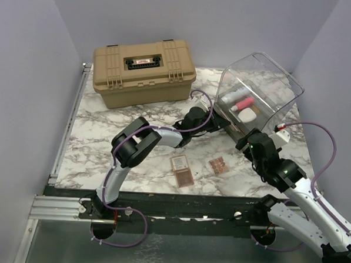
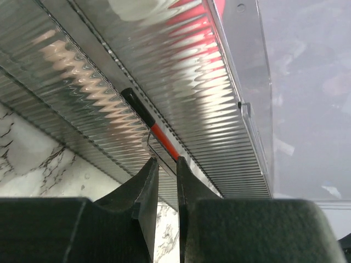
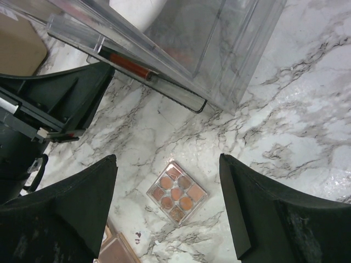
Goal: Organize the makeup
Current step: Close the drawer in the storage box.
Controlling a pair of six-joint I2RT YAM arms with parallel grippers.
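A clear bin (image 1: pixel 282 84) at the back right holds a white tube (image 1: pixel 231 94), a pink tube (image 1: pixel 243 103) and a white oval piece (image 1: pixel 247 115). Its low drawer (image 3: pixel 181 94) is pulled out, with a red and black pencil (image 2: pixel 159 131) lying inside; the pencil also shows in the right wrist view (image 3: pixel 129 64). My left gripper (image 2: pixel 164 160) is closed on the drawer's clear front lip (image 2: pixel 153 149). My right gripper (image 3: pixel 167 159) is open and empty, above a small square palette (image 3: pixel 177 193). One more palette lies on the marble.
A large tan hard case (image 1: pixel 144 71) stands shut at the back left. The left arm (image 1: pixel 163 135) stretches across the middle of the table toward the bin. The left gripper's body (image 3: pixel 49 109) sits close to my right gripper's left finger.
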